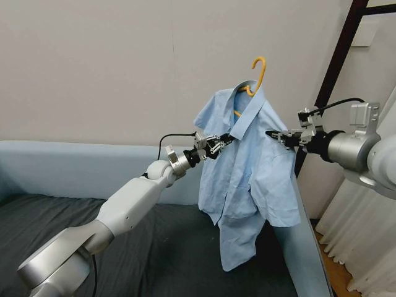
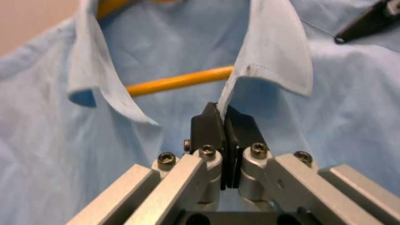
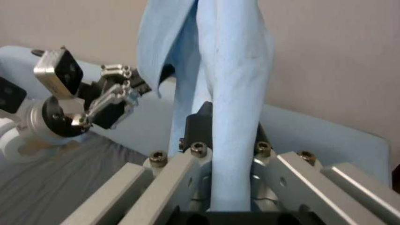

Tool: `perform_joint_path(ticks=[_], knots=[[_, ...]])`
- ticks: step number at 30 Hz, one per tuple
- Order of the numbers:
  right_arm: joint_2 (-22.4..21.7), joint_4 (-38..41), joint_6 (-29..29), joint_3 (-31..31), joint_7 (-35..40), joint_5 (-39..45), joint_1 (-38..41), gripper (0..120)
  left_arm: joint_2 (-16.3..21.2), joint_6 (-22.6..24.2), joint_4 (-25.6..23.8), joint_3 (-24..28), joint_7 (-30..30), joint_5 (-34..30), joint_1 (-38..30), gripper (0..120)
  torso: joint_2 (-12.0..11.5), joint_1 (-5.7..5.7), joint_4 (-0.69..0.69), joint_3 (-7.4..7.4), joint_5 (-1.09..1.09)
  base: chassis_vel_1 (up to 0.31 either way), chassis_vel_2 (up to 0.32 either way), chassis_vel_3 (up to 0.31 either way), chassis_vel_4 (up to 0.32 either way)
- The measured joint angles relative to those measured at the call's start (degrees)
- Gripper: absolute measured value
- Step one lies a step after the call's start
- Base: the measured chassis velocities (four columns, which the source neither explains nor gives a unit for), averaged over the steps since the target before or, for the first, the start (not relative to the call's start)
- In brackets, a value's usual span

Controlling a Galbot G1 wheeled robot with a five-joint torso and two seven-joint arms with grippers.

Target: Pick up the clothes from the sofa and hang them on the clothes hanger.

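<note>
A light blue shirt (image 1: 247,167) hangs on a yellow hanger (image 1: 258,71), held up in the air in front of the wall. The hanger's hook rests on nothing that I can see. My left gripper (image 1: 226,141) is shut on the shirt's front edge just below the collar; up close its black pads (image 2: 212,126) pinch the cloth (image 2: 93,140) under the yellow hanger bar (image 2: 181,80). My right gripper (image 1: 272,135) is shut on the shirt's other shoulder, with a fold of blue cloth (image 3: 231,56) running between its fingers (image 3: 198,123).
Below is a sofa with a light blue back (image 1: 74,167) and a dark grey seat (image 1: 154,247). A dark slanted post (image 1: 334,68) rises just behind my right arm. Pale curtains (image 1: 371,253) hang at the lower right. The shirt's tail dangles above the seat.
</note>
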Motion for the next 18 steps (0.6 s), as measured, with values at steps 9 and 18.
perform_joint_path(ticks=[9, 18], knots=[[-1.48, 0.50, 0.09, -0.27, 1.47, 1.42, 2.26, 2, 1.12, -1.05, -2.99, -0.09, -6.54, 3.93, -4.63, 0, 0.00, -0.01, 0.00, 0.00, 0.00, 0.000, 0.000, 0.000, 0.000], [-2.54, 0.68, 0.09, 0.26, 1.55, 2.54, 3.61, 2, 2.97, -0.47, -8.98, 0.30, -9.51, 7.19, -2.05, 0, 0.01, -0.01, 0.01, 0.00, -0.02, 0.000, 0.000, 0.000, 0.000]])
